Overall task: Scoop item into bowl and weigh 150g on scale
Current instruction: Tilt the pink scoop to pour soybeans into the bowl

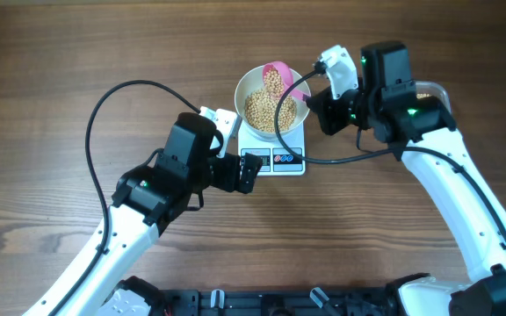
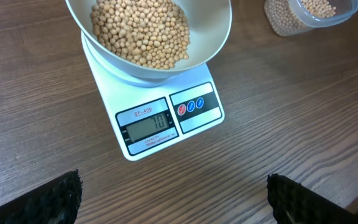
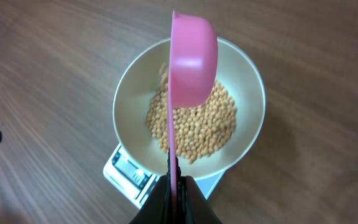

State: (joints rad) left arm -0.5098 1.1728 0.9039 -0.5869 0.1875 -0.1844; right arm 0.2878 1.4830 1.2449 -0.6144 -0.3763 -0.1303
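Overhead. Surface: a brown wood-grain table [image 1: 42, 70]; nothing of the room shows beyond it. The scale [image 1: 275, 161] sits near the middle with the white bowl [image 1: 245, 85] on top, covering most of the platform, so only the front strip with display and buttons shows. The beans [image 1: 262, 110], small, round and pale tan, lie heaped in the bowl. The right gripper [image 1: 313, 96] is at the bowl's right rim, closed on the handle of a pink scoop [image 1: 278, 72] held over the bowl's far side. The left gripper [image 1: 253, 171] is just beside the scale's front-left corner, touching nothing. A black cable [image 1: 341, 160] crosses above the scale's right front corner. Both arms are cut off at the bottom edge.

Left wrist. Same wood grain. The bowl's far half is cut off at the top. The display is lit, its digits too faint to read with certainty. Top right, a clear tub [image 2: 316, 12] with more beans, mostly out of frame. This gripper's black fingertips [image 2: 48, 202] stand at the lower corners, wide apart with nothing between.

Right wrist. The table is blurred. The scoop is turned on edge above the bowl, its hollow side facing away, so its contents cannot be seen. A few smeared beans show at its left lip. The fingers are pinched shut on the handle at bottom centre. The scale is almost wholly hidden under the bowl; only the front strip with the display peeks out, unreadable.
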